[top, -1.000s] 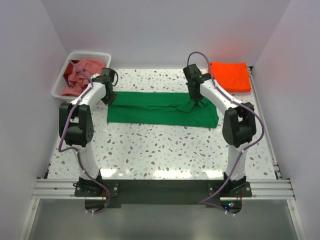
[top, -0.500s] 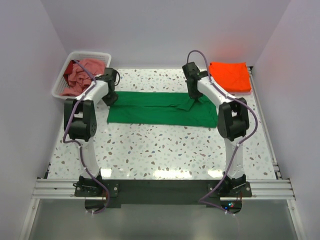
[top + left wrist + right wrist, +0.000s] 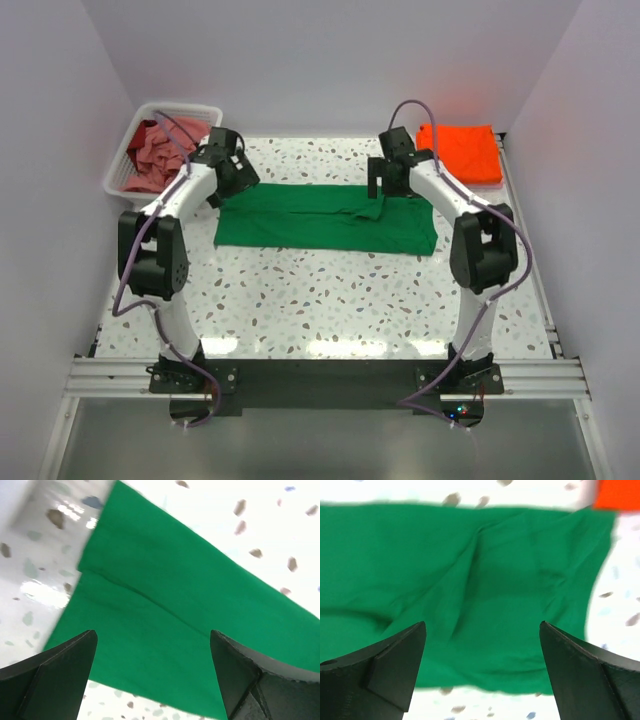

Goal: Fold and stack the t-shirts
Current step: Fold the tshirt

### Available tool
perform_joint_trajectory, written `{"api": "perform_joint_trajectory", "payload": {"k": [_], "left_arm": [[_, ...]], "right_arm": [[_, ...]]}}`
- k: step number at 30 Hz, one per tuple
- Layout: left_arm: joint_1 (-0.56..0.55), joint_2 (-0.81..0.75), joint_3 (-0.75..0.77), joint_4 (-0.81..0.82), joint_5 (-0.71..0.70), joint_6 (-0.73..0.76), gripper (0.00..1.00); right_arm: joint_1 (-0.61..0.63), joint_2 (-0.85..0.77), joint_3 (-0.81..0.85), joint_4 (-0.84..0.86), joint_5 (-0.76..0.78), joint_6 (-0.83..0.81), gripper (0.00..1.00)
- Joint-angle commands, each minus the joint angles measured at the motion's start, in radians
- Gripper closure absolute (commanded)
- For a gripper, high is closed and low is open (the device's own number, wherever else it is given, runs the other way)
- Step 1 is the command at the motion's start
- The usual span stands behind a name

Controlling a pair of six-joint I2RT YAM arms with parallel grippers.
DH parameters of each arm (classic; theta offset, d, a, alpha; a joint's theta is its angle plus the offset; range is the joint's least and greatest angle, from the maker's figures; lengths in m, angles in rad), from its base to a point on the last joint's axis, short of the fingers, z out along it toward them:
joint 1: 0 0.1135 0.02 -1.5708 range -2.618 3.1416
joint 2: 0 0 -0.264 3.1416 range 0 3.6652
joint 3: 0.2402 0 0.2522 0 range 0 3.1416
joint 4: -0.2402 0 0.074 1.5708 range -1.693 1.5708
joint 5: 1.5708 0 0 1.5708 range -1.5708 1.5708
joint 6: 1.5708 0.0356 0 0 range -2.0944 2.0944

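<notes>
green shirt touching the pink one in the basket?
Apart. Top view: the pink shirt sits inside the basket, while the green shirt lies flat on the table outside it.

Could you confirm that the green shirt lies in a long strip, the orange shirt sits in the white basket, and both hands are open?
Not quite: the top view shows the orange shirt folded on the table at the far right, not in the white basket. The green shirt does lie in a long strip, and the left hand and right hand are open.
</notes>
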Motion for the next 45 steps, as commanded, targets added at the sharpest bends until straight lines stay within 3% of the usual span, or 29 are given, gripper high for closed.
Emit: {"api": "perform_joint_trajectory", "payload": {"k": [1, 5, 7, 11, 20, 28, 35, 40, 45], "left_arm": [[-0.051, -0.071, -0.047, 0.054, 0.049, 0.037, 0.0], [-0.07, -0.121, -0.142, 0.063, 0.091, 0.041, 0.0], [-0.082, -0.167, -0.182, 0.066, 0.086, 0.043, 0.0], [-0.095, -0.253, -0.322, 0.074, 0.08, 0.019, 0.0], [-0.093, -0.328, -0.437, 0.0, -0.012, -0.001, 0.0], [-0.093, -0.371, -0.468, -0.002, -0.011, -0.009, 0.0], [-0.093, -0.377, -0.463, -0.012, -0.027, -0.011, 0.0], [-0.093, -0.348, -0.407, 0.006, -0.023, 0.002, 0.0], [-0.095, -0.233, -0.273, 0.069, 0.017, 0.052, 0.0]], "right_arm": [[-0.001, -0.16, -0.14, 0.127, -0.276, 0.072, 0.01], [0.002, -0.239, -0.37, 0.303, -0.4, 0.161, 0.02], [0.004, -0.243, -0.398, 0.354, -0.421, 0.179, 0.01], [0.004, -0.201, -0.396, 0.39, -0.432, 0.19, 0.02], [0.004, -0.061, -0.288, 0.437, -0.461, 0.222, 0.02], [0.011, 0.043, -0.173, 0.548, -0.496, 0.316, 0.02], [0.021, 0.103, -0.002, 0.434, -0.357, 0.4, 0.02], [0.021, 0.018, -0.045, 0.391, -0.309, 0.376, 0.01], [0.021, -0.157, -0.217, 0.298, -0.243, 0.305, 0.02]]}}
